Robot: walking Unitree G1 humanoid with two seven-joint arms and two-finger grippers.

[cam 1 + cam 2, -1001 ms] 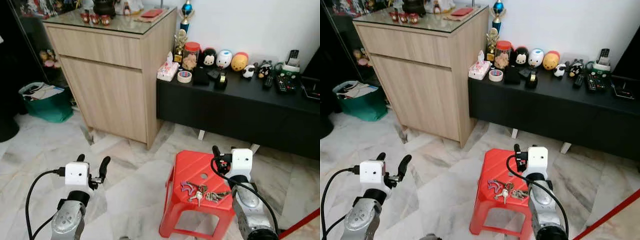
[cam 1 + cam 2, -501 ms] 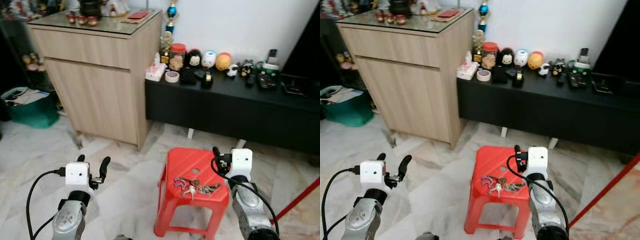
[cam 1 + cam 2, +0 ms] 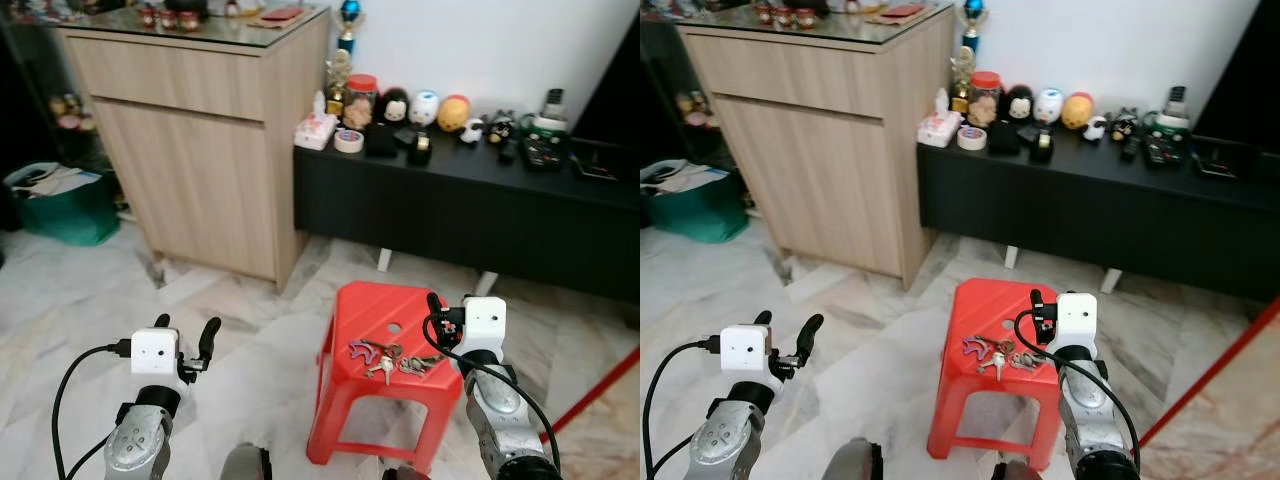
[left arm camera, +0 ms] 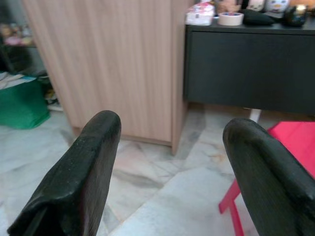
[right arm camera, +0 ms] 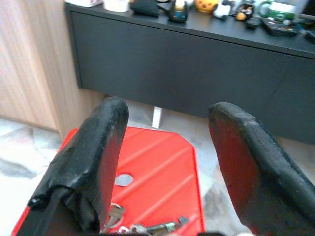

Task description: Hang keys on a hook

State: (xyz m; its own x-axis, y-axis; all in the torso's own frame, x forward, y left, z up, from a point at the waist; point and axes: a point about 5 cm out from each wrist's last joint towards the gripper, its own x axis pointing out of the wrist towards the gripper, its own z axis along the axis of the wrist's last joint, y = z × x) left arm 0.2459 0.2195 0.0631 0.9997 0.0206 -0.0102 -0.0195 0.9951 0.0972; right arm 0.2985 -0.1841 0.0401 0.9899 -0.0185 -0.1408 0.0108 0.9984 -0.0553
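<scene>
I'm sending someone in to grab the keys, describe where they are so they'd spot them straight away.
Look for the red plastic stool on the marble floor in front of the long black cabinet. The keys lie on its seat near the front edge, a metal bunch with a purple clip, the only thing on the stool.

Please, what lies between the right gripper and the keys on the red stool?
Nothing but bare red stool top. In the left eye view the open right gripper hovers just right of the keys, apart from them.

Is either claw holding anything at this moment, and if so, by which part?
Nothing is held. The keys lie loose on the red stool. The right claw is open above them; the left claw is open over the floor.
</scene>
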